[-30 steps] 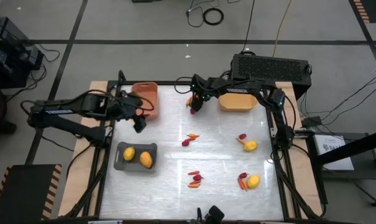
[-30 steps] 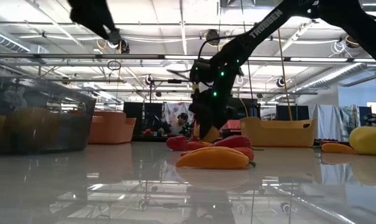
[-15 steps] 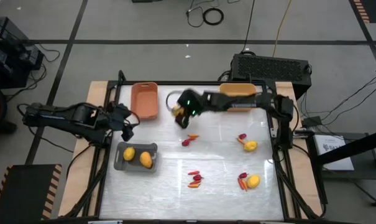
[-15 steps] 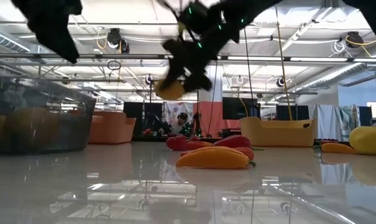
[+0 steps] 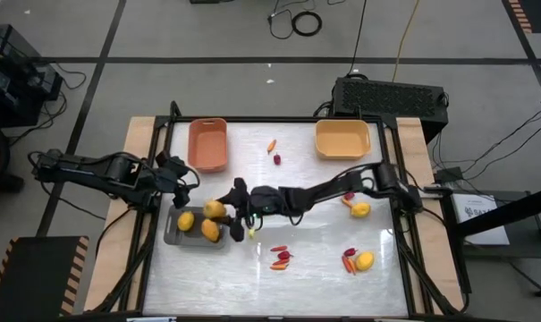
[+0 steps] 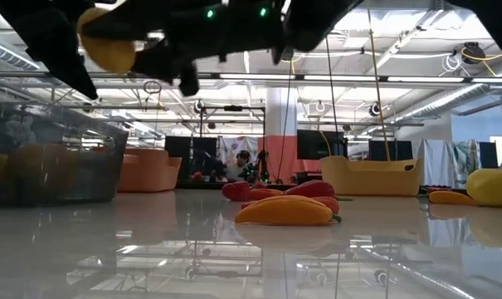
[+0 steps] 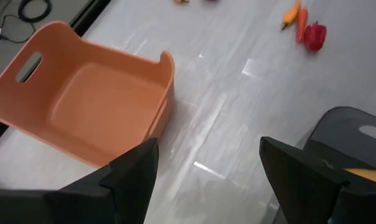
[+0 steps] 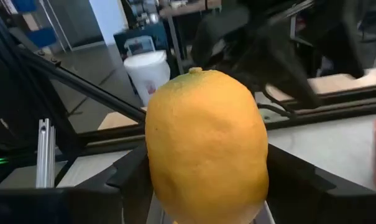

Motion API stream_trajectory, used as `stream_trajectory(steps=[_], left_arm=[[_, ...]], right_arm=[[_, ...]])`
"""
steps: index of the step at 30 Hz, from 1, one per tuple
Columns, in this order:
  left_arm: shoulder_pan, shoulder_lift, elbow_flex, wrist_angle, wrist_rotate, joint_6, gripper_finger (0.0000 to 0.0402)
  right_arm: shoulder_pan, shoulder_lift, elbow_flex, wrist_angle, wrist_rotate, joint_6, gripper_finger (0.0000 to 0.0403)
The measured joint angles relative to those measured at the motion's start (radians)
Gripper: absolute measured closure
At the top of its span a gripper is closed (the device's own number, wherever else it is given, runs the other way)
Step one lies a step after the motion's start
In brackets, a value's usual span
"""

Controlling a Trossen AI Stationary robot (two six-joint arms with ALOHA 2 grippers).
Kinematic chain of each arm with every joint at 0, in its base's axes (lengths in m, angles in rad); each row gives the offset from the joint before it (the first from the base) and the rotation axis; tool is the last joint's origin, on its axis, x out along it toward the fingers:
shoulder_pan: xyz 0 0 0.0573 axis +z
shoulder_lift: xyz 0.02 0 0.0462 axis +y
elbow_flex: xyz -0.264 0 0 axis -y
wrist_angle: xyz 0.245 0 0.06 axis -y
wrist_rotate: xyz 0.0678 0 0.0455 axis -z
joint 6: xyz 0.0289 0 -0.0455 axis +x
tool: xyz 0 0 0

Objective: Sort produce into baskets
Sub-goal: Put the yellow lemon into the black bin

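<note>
My right gripper (image 5: 220,207) reaches across the table from the right and is shut on a yellow egg-shaped fruit (image 5: 215,209), held high over the far edge of the grey tray (image 5: 173,234). The fruit also shows in the low view (image 6: 106,46). Two more yellow fruits (image 5: 186,220) (image 5: 209,231) lie on the tray's floor. My left gripper (image 7: 206,180) is open and empty, at the table's left between the salmon tray (image 5: 207,143) and the grey tray. The yellow-orange tray (image 5: 342,139) stands at the far right. My right gripper pinches the yellow fruit by its two sides (image 8: 156,162) between its two fingers (image 8: 128,177). The fingers come roughly level from the table's right. The fruit is lifted clear, well above the grey tray, with its greenish tip (image 8: 195,72) free beyond the fingers.
Loose produce lies on the table: an orange pepper (image 5: 272,145) and a red piece (image 5: 276,159) at the far middle, red and orange pieces (image 5: 280,258) near the middle, and yellow fruits with red pieces at the right (image 5: 360,210) (image 5: 365,260). My left arm (image 5: 91,168) reaches in across the left edge.
My right gripper has lifted a yellow fruit off the table near the far edge and carried it toward the left and near edges, to above the grey tray. My left gripper has drawn back a little toward the table's left edge.
</note>
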Motion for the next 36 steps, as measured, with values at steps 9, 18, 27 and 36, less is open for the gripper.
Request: stream_trajectory(steps=[9,18,27,36], left_arm=[[0.000,0.000,0.000,0.009,0.015,0.001,0.0116],[0.000,0.000,0.000,0.046,0.016,0.001,0.0116],[0.000,0.001,0.000,0.061,0.016,0.001,0.0116],[0.000,0.002,0.000,0.269,0.015,0.029,0.0116]], right_arm=[[0.004,0.112,-0.001,0.104,-0.009,0.113,0.0141],[0.005,0.110,0.000,0.109,-0.014,0.116,0.0093],[0.002,0.004,0.002,-0.025,-0.015,0.077,0.0080],[-0.012,-0.318,0.004,-0.664,-0.014,0.040,0.0088]])
